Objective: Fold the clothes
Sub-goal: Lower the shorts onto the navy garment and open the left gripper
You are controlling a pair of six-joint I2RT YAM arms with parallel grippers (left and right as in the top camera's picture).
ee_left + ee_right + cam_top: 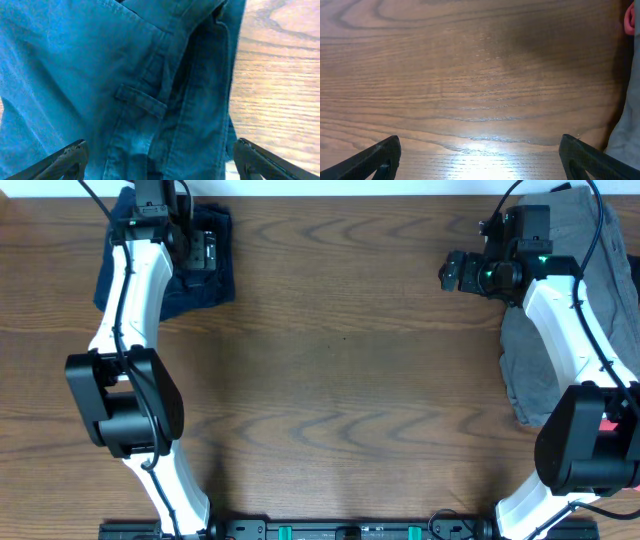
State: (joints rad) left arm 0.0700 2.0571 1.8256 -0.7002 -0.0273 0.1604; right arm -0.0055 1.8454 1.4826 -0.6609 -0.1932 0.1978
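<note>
Wood-grain table under both arms. Found navy shorts bunched at far-left corner beneath left gripper, jaws spread, gripping nothing. Found right gripper likewise agape over wood beside grey trousers. Judged shorts set down; reckoned on pinching trousers' edge next. Read no labels or writing.

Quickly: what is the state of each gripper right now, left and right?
Left gripper: open, holding nothing, over the navy shorts.
Right gripper: open, empty, over the table.
</note>
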